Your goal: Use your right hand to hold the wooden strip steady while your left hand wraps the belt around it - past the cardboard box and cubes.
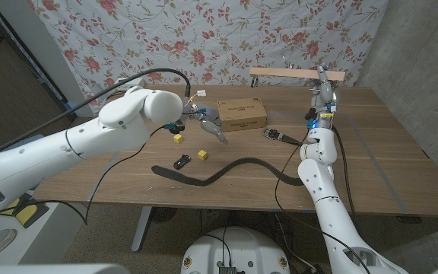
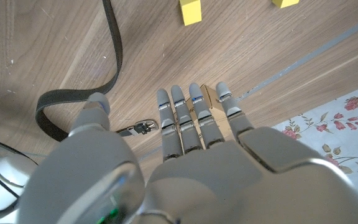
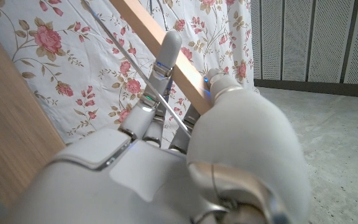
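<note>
We see the wooden surface (image 1: 371, 164) with bare planks across its near right quarter, and more bare wood near the far left corner; the things sit in the middle band. Floral curtain (image 1: 226, 34) hangs just behind the far edge.

Wooden strip (image 1: 280, 73): pale, straight, flat-sided bar, held level above the far edge at about 1 o'clock from the surface centre. The right robot hand (image 1: 324, 90) grips it near its right end; in the right wrist view the fingers (image 3: 166, 53) wrap one face and the thumb presses the other.

Belt (image 1: 226, 173): dark, flat, flexible strap lying in a loose S on the surface at 6 o'clock, its right end curling near the right forearm. A metal buckle piece (image 1: 274, 135) lies at 3 o'clock, by the right arm.

Cardboard box (image 1: 242, 114): brown, rectangular, printed lid, at 12 o'clock. Yellow cubes: one (image 1: 178, 138) at 9 o'clock, one (image 1: 202, 154) at 7 o'clock, with a small black clip (image 1: 181, 161) just beside the latter.

Left robot hand (image 1: 204, 122) hovers left of the box, touching nothing. In the left wrist view its fingers (image 2: 185, 118) are straight and close together, thumb apart: open, holding nothing, well apart from the belt.
</note>
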Robot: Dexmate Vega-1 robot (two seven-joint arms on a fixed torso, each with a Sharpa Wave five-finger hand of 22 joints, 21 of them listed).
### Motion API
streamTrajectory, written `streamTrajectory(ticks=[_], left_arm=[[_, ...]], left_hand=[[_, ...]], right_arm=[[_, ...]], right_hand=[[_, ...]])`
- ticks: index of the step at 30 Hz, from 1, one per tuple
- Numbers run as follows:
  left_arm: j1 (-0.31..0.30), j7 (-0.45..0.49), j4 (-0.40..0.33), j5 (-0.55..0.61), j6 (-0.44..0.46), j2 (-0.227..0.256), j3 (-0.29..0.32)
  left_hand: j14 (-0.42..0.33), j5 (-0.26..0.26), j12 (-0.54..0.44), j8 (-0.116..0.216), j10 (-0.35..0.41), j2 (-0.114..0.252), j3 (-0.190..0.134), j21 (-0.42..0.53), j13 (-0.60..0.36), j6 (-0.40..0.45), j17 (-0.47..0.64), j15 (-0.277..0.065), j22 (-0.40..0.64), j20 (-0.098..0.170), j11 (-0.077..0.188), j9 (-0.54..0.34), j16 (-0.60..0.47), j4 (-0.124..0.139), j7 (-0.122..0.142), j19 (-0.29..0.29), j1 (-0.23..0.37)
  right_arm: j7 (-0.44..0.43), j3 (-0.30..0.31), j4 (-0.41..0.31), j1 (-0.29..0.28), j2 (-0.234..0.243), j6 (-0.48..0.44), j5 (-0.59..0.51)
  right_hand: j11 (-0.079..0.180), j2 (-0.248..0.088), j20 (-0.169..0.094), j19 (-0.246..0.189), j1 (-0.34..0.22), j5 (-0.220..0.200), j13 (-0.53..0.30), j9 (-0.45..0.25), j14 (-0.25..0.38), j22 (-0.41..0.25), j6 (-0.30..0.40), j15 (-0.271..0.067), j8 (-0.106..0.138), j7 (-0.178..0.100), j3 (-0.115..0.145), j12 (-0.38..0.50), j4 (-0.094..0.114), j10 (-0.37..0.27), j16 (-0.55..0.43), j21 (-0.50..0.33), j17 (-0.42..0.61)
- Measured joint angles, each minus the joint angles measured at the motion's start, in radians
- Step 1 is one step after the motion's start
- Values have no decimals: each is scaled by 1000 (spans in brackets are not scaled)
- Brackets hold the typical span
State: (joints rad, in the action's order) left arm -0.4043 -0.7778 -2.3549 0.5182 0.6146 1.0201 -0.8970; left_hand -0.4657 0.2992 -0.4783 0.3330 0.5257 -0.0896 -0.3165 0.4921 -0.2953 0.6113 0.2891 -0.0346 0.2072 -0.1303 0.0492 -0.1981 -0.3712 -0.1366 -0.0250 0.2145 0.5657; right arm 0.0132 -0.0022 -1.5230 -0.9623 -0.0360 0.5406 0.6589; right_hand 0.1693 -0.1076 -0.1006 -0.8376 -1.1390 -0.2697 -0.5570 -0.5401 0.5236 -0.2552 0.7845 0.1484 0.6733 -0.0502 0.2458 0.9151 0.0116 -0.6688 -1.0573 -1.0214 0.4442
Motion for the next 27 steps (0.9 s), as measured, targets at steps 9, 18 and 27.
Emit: streamTrajectory(ticks=[9,18,27], left_arm=[[-5,-113,-41,211,14,-22,-52],[-77,-164,-55,405,-18,-64,-67],[-144,-176,-37,535,-57,-112,-63]], left_hand=[[-35,5,-25,0,28,11,5,7,-15,23,11,-14,0,7,8,0,-12,6,2,18,11],[-20,5,-33,-26,10,13,17,11,-28,-6,20,-12,0,0,11,0,3,17,23,25,9],[-64,-1,-54,-26,52,43,11,23,-37,38,25,-14,0,5,20,3,-12,28,12,55,6]], right_arm=[[9,-1,-12,-16,1,12,21],[22,3,-19,-34,4,22,42],[32,11,-23,-44,8,28,62]], right_hand=[[0,3,2,6,3,0,0,-5,0,5,0,0,-1,0,0,2,0,0,-8,-11,0],[0,4,1,7,4,4,0,-5,0,10,0,0,-2,0,0,3,0,0,-16,-19,0],[0,4,6,13,4,4,0,-5,0,18,0,0,-3,0,0,3,0,0,-31,-34,1]])
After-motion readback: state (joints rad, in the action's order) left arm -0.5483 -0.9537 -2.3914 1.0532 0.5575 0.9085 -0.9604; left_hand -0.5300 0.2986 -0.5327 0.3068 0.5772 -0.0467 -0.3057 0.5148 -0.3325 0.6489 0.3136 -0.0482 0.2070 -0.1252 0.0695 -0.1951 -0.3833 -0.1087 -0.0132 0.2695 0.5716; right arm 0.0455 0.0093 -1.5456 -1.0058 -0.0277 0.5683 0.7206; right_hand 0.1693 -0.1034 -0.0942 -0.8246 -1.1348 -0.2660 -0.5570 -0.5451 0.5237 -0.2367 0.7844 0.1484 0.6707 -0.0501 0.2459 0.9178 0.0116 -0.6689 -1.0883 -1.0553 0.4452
